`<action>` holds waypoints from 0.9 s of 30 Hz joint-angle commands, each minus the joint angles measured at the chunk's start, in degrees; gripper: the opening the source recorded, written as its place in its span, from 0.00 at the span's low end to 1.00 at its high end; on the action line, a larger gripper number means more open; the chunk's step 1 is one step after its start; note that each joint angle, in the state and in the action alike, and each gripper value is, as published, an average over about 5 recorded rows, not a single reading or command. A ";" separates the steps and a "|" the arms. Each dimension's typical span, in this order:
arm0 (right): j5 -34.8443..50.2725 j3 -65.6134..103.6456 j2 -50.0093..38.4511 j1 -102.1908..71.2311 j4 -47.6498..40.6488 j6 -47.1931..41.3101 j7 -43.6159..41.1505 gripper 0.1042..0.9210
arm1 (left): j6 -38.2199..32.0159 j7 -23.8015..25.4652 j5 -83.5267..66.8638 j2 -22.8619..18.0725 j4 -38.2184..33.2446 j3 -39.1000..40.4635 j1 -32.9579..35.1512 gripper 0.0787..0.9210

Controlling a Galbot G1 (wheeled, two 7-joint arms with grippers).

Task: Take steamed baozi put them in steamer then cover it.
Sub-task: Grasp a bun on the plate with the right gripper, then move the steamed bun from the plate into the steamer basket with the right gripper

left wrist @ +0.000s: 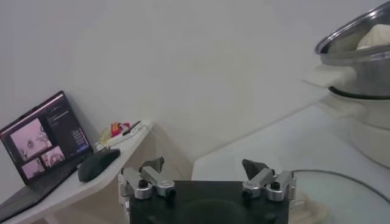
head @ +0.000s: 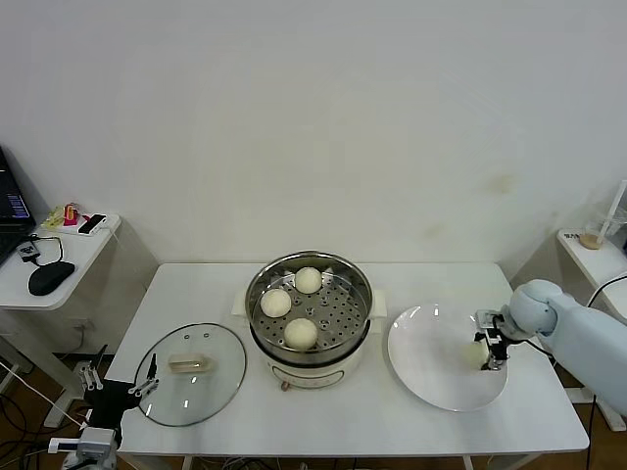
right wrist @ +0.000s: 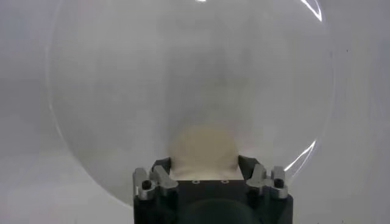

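Fingers of right gripper [right wrist: 203,163] clasp last baozi [right wrist: 203,148], hiding its underside; left gripper's [left wrist: 207,176] splayed

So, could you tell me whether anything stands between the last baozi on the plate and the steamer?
Nothing visible does. The right gripper is around the baozi on the plate; the steamer is uncovered, its cover on the table.

Nothing legible anywhere here. The laptop [left wrist: 42,143] on the side desk has its screen lit, showing small picture panes and a strip of lines, but no word or number on it can be made out. The steamer [head: 309,313] carries no readable brand or marking, and neither does the plate [head: 431,367].
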 commanded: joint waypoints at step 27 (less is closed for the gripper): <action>34.68 -32.85 13.01 51.72 14.47 -13.32 4.35 0.63 | 0.04 -0.03 -0.35 1.36 0.94 0.79 -1.67 0.88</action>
